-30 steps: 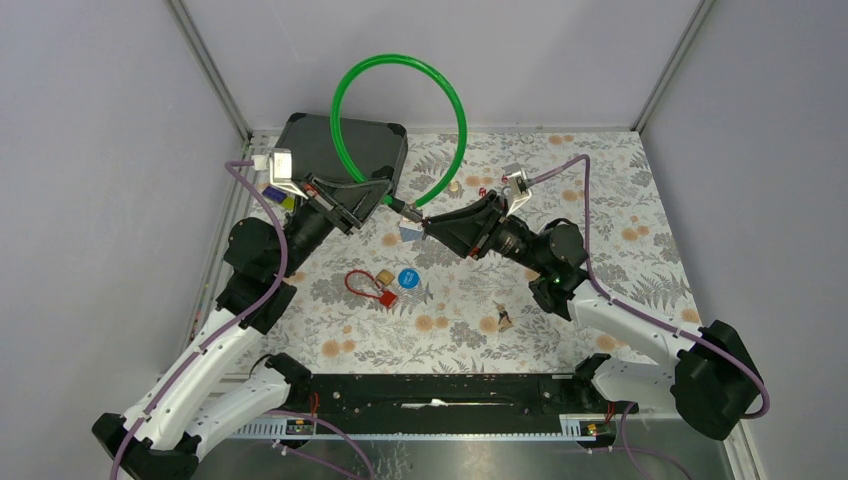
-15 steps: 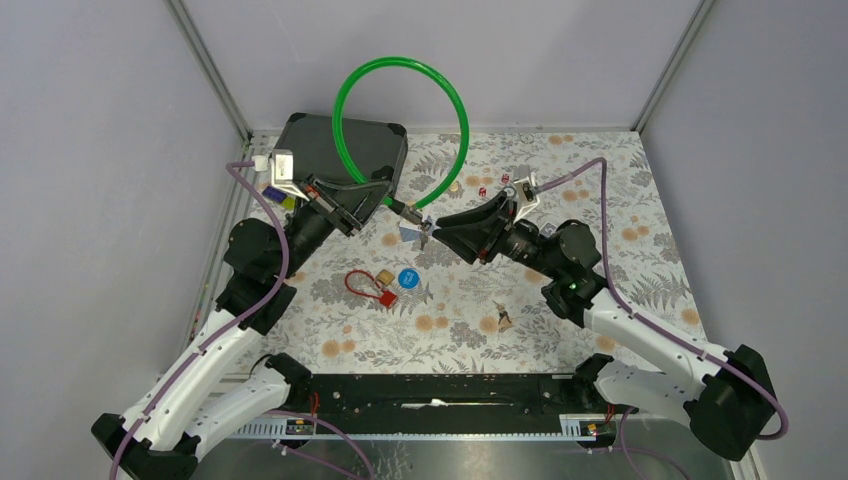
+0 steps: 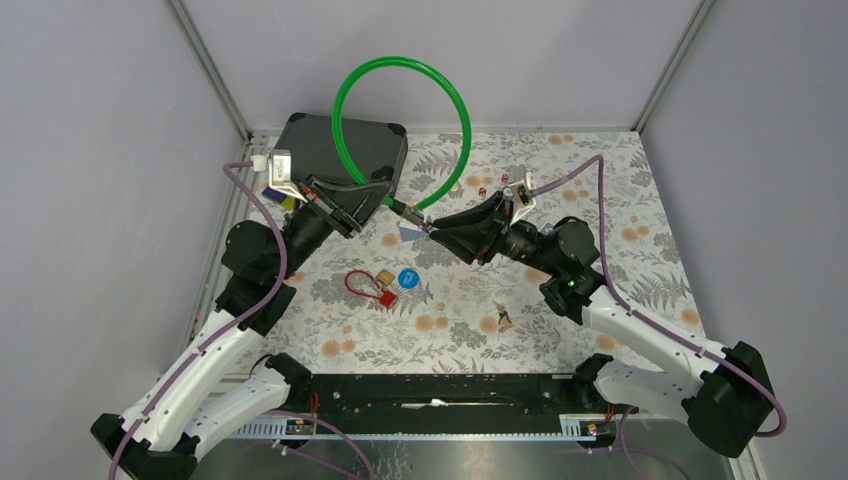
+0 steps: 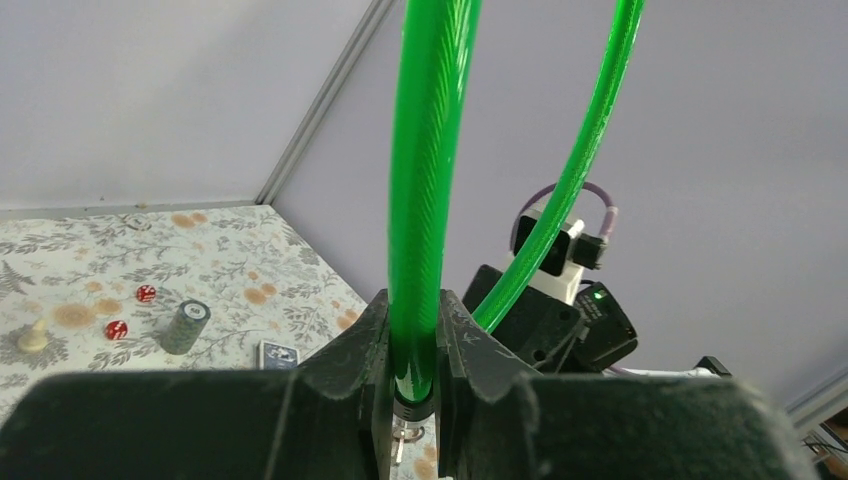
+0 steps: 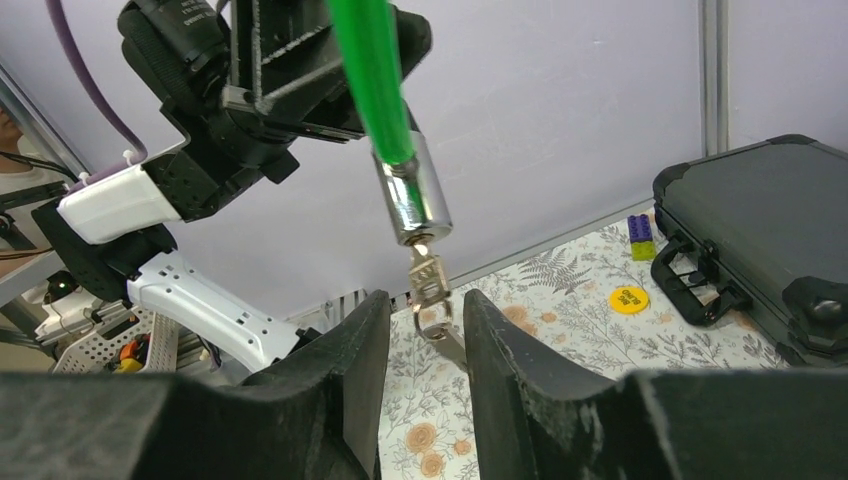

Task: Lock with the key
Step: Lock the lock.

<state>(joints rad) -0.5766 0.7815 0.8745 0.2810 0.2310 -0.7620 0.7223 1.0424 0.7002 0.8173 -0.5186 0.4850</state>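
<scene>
Firmly, left fingers [image 4: 345, 355] clench the green cable lock [image 4: 422, 200]; right fingers [image 5: 335, 375] stand apart around its key [image 5: 428, 280].

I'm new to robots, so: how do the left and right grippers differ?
The left gripper has jaws clamped on the green cable; the right gripper has jaws apart around the key. The left gripper faces rightward, the right gripper leftward. Both are black.

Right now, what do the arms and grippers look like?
The left arm and right arm have white lower links, black joints and wrists. The left gripper and right gripper are black, wedge-shaped. A purple cable runs along each. Green light on the right arm.
</scene>
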